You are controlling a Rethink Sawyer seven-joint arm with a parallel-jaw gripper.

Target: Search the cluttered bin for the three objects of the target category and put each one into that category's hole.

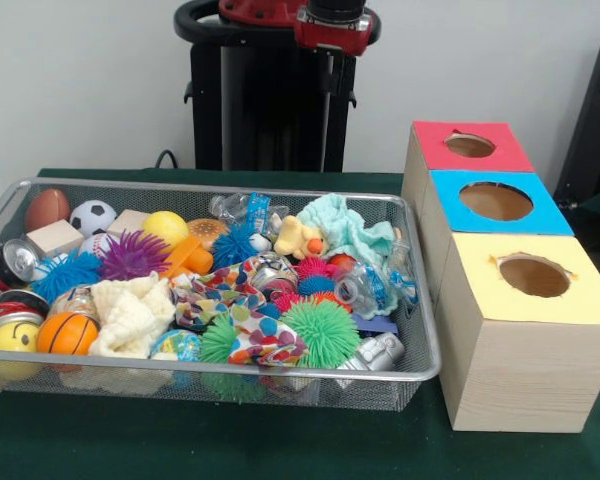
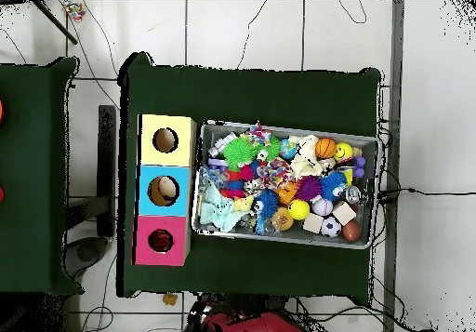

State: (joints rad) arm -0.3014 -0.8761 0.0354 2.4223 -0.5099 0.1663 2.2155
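A wire mesh bin (image 1: 230, 372) is packed with clutter. It holds a brown football (image 1: 47, 208), a soccer ball (image 1: 92, 216), a basketball (image 1: 67, 333), a yellow ball (image 1: 165, 227), spiky balls such as a green one (image 1: 323, 331), crushed cans (image 1: 375, 352), cloths (image 1: 132, 312) and a plush duck (image 1: 298, 240). To the right stand three wooden boxes with round holes: red (image 1: 470, 145), blue (image 1: 496, 201) and yellow (image 1: 533, 275). The arm's red and black end (image 1: 333, 25) is drawn back high behind the bin. The gripper (image 1: 329, 75) beneath it shows only as a thin dark shape.
In the overhead view the bin (image 2: 288, 129) lies right of the yellow (image 2: 165, 140), blue (image 2: 163, 191) and red (image 2: 160, 241) boxes on the green table (image 2: 279, 96). The arm (image 2: 246, 324) sits at the bottom edge. Cables run over the floor.
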